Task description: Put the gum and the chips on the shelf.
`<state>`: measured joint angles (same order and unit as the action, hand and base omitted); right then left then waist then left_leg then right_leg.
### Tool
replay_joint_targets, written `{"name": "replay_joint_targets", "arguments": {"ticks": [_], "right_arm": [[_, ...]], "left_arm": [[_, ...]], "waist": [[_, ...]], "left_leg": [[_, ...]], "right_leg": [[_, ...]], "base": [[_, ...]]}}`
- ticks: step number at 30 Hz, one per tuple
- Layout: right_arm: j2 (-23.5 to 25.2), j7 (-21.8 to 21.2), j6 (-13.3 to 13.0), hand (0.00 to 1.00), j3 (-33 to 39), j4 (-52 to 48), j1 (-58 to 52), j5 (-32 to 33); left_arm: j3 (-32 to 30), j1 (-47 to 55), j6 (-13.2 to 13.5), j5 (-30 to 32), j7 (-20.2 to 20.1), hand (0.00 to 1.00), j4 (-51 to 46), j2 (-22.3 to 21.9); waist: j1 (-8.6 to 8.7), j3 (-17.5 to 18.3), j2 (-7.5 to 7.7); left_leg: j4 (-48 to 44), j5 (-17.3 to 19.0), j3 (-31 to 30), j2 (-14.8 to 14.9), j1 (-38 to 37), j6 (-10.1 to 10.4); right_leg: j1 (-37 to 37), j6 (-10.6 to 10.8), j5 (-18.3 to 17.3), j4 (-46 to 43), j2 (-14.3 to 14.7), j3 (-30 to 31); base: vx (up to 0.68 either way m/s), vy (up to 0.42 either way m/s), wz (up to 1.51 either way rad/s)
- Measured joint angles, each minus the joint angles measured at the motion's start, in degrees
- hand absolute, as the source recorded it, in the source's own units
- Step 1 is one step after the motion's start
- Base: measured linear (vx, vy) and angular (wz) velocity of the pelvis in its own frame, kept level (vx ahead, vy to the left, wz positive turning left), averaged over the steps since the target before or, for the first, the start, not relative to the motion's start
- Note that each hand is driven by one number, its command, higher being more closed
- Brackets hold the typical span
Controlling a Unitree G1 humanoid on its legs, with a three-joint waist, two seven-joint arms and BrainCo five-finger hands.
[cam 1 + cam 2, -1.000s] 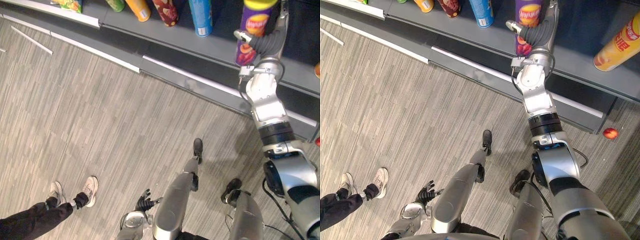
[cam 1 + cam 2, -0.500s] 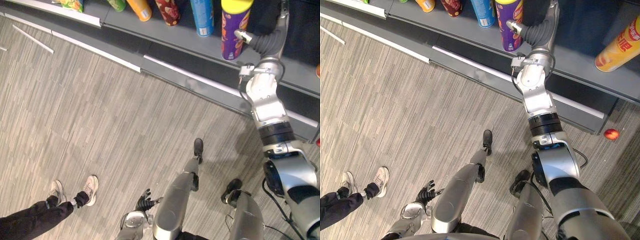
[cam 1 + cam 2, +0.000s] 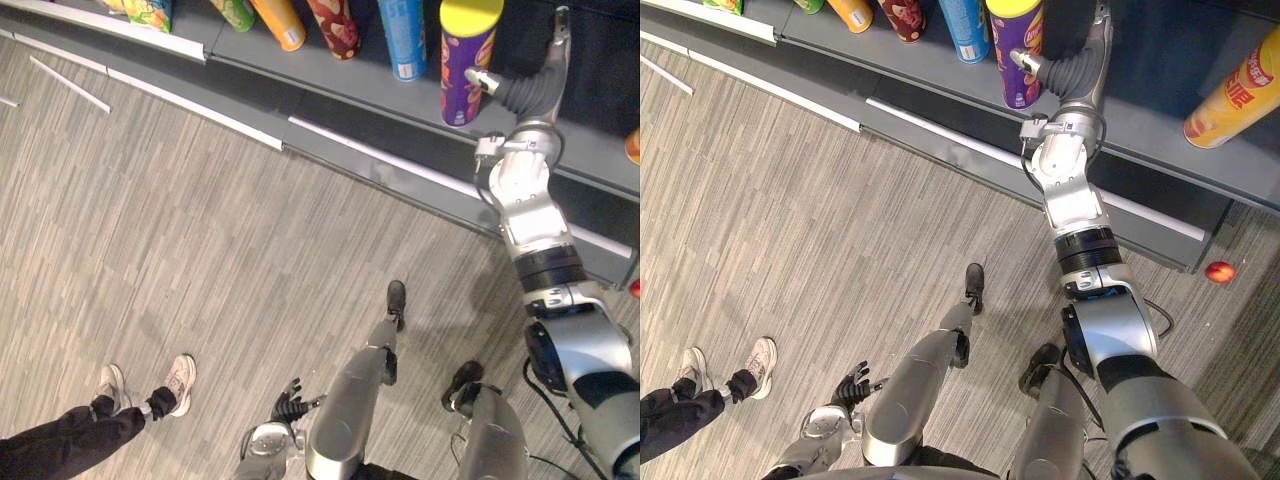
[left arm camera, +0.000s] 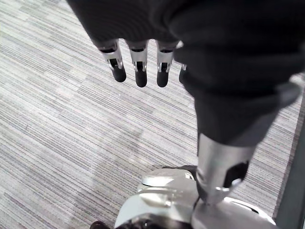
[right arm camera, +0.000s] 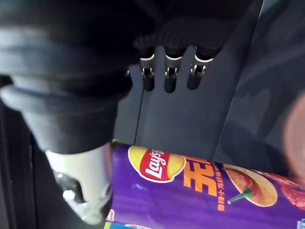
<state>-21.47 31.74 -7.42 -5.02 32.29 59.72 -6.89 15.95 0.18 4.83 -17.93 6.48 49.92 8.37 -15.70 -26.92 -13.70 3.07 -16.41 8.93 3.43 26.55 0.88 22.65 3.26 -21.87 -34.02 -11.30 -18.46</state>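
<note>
Purple chips can (image 3: 463, 62), tilted in R hand (image 3: 527, 90) 1 s ago, now stands upright on shelf (image 3: 350, 72), at hand's 9 o'clock. R fingers straight, not wrapped round it. Six cans on shelf total; L hand (image 3: 288, 404) low, fingers loosely spread.

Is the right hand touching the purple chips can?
Cannot tell. Right wrist view: the right hand has fingers off the purple chips can; its thumb overlaps it.
</note>
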Motion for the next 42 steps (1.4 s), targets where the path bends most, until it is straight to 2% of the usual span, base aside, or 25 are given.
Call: {"name": "replay_joint_targets", "arguments": {"ticks": [4,10,14,19,21,22,26,29,33,35,37,39,42], "right_arm": [[0.5,-0.4,-0.8,0.00,0.0,-0.4,-0.5,0.0],[6.3,-3.9,-1.8,0.00,-0.1,-8.6,-4.2,0.1],[9.4,-8.2,-2.4,0.00,-1.6,-15.7,-6.8,0.1],[13.1,-15.2,-1.6,0.00,-8.3,-23.1,-10.5,1.5],[14.9,-17.7,-0.4,0.00,-10.7,-25.3,-11.6,3.6],[16.0,-20.1,0.1,0.00,-12.8,-26.9,-12.8,5.2],[17.0,-23.7,2.0,0.00,-17.6,-28.6,-15.9,7.2],[18.1,-25.9,2.2,0.00,-21.6,-30.2,-19.2,7.6],[18.2,-28.5,2.1,0.00,-25.3,-31.5,-24.8,10.3],[17.9,-31.0,2.0,0.00,-26.0,-31.4,-29.7,11.5],[17.4,-32.5,2.0,0.00,-26.8,-31.3,-34.2,12.1],[16.2,-36.0,1.7,0.00,-27.8,-30.2,-40.3,12.5],[15.5,-38.7,1.8,0.00,-28.8,-24.1,-48.9,13.9]], "left_arm": [[0.0,0.0,0.0,0.0,0.0,0.00,0.0,0.1],[-0.5,0.3,0.0,0.2,0.0,0.00,0.4,0.1],[-1.0,0.6,-0.1,0.3,0.0,0.00,0.4,0.6],[-3.2,1.7,-0.1,0.9,-0.2,0.00,0.4,0.6],[-4.8,1.9,0.0,1.1,-0.2,0.00,0.4,1.0],[-5.6,2.0,0.1,1.3,-0.1,0.00,0.4,1.2],[-7.0,2.2,0.1,3.5,0.4,0.00,0.4,2.2],[-7.4,2.5,0.0,5.8,2.2,0.00,0.5,3.1],[-7.5,2.4,0.1,8.0,4.5,0.00,2.1,4.2],[-7.4,2.4,0.1,8.0,5.0,0.00,3.1,4.8],[-7.3,2.4,0.1,9.3,5.2,0.00,3.8,4.9],[-5.8,2.3,0.1,11.6,5.3,0.00,4.0,5.1],[-5.1,2.5,-0.1,14.0,5.9,0.00,6.1,5.3]], "waist": [[0.45,0.0,0.00],[1.71,0.0,0.06],[3.81,-0.1,0.21],[6.15,-1.0,1.45],[6.62,-1.8,3.06],[7.52,-1.8,4.17],[8.26,-2.1,6.58],[9.57,-1.6,8.75],[11.15,1.0,12.38],[12.27,3.5,14.03],[12.94,5.5,14.83],[14.02,7.5,15.67],[14.11,10.6,16.72]], "left_leg": [[0.0,0.0,0.1,0.0,-0.1,0.0],[1.0,-0.1,1.5,0.1,-2.9,0.1],[1.5,0.2,2.1,0.4,-4.5,0.5],[2.3,0.9,3.5,0.6,-8.7,1.0],[2.3,1.4,4.4,1.0,-10.1,1.4],[2.3,1.6,4.5,1.3,-10.6,1.5],[2.3,2.1,5.5,1.7,-13.0,1.4],[2.3,2.9,6.3,2.0,-15.3,1.6],[2.4,4.4,7.6,2.3,-17.6,1.9],[2.7,4.9,7.7,2.4,-17.9,1.9],[2.7,5.1,7.9,2.3,-18.2,1.6],[2.8,5.6,8.4,2.1,-19.6,1.5],[3.0,6.4,9.8,2.1,-22.5,1.6]], "right_leg": [[0.0,0.0,0.0,0.0,0.0,0.1],[-2.0,0.1,0.1,1.1,0.4,1.4],[-3.5,0.3,0.3,1.9,0.7,1.9],[-7.3,0.7,0.5,3.8,1.3,3.2],[-8.5,0.7,0.5,4.4,1.6,3.8],[-9.3,0.9,1.0,5.5,2.2,4.0],[-12.3,1.0,1.9,8.0,2.8,4.7],[-15.3,1.4,2.8,10.3,3.3,5.3],[-18.0,1.5,4.0,13.3,3.8,6.4],[-19.2,1.6,4.8,15.4,4.0,6.5],[-20.2,1.7,5.8,17.2,4.2,6.5],[-22.1,1.9,6.5,18.9,4.2,7.0],[-24.4,2.0,6.6,19.4,4.0,8.4]], "base": [[0.01,-0.057,-0.01],[0.03,-0.057,-0.11],[0.04,-0.064,-0.08],[0.05,-0.060,-0.16],[0.04,-0.076,-0.17],[0.03,-0.055,-0.13],[0.06,-0.038,-0.14],[0.05,0.001,-0.16],[0.02,0.012,-0.18],[0.04,0.013,-0.08],[0.06,0.017,-0.03],[0.06,0.029,-0.13],[0.04,0.005,-0.24]]}}
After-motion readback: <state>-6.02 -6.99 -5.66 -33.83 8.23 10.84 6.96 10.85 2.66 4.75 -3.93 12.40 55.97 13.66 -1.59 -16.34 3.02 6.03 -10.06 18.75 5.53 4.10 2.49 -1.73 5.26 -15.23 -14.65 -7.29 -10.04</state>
